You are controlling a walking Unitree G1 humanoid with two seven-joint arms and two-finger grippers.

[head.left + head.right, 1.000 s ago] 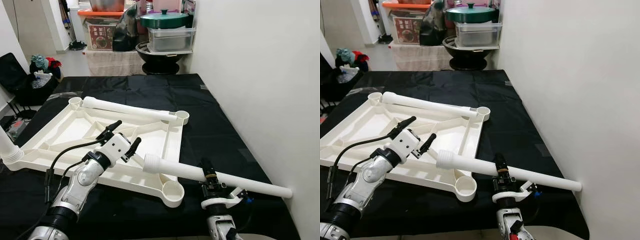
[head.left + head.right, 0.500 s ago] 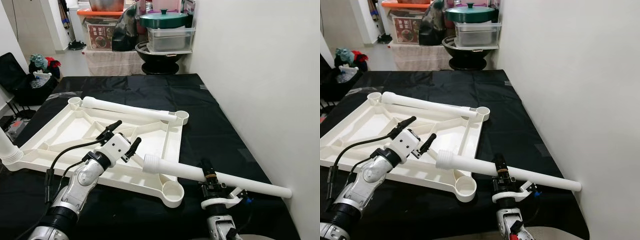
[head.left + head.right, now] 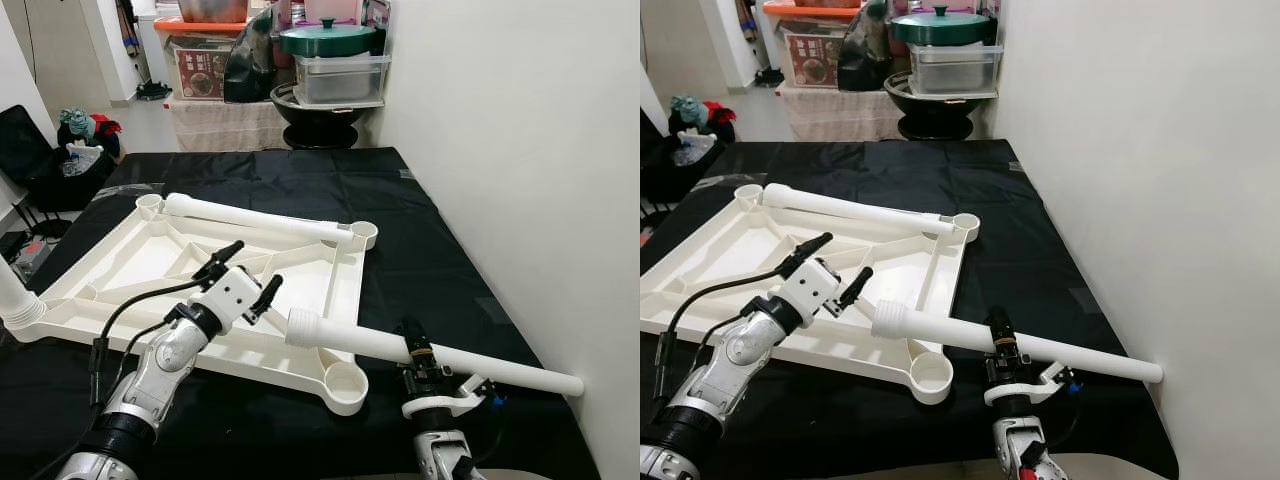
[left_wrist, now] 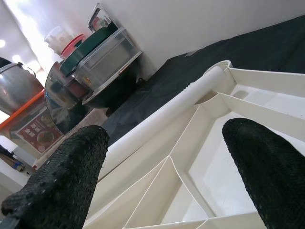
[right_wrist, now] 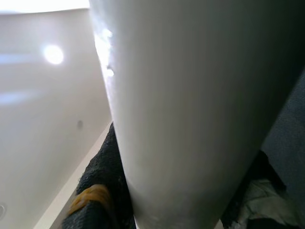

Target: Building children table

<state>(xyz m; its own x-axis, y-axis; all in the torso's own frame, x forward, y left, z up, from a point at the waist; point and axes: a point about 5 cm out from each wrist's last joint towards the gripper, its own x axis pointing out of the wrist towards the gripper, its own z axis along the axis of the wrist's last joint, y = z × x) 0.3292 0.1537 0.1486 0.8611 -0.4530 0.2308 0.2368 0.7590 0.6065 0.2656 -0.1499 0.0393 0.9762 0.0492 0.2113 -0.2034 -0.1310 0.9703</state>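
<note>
A white children's tabletop (image 3: pixel 150 262) lies upside down on the black cloth, its ribbed underside up and round sockets at its corners. One white table leg (image 3: pixel 255 217) lies across its far edge. My right gripper (image 3: pixel 415 345) is shut on a second white leg (image 3: pixel 440 357), held level just above the near right corner socket (image 3: pixel 345 381); its far end reaches the wall. That leg (image 5: pixel 190 119) looms close in the right wrist view. My left gripper (image 3: pixel 243 268) hovers open over the tabletop's ribs (image 4: pixel 190 143), holding nothing.
A white wall (image 3: pixel 520 150) borders the cloth on the right. Behind the cloth stand a green-lidded pot (image 3: pixel 328 39), clear boxes and a black wok. A black chair (image 3: pixel 40 150) with clothes piled on it stands at far left. Another white leg (image 3: pixel 14 295) pokes in at the left edge.
</note>
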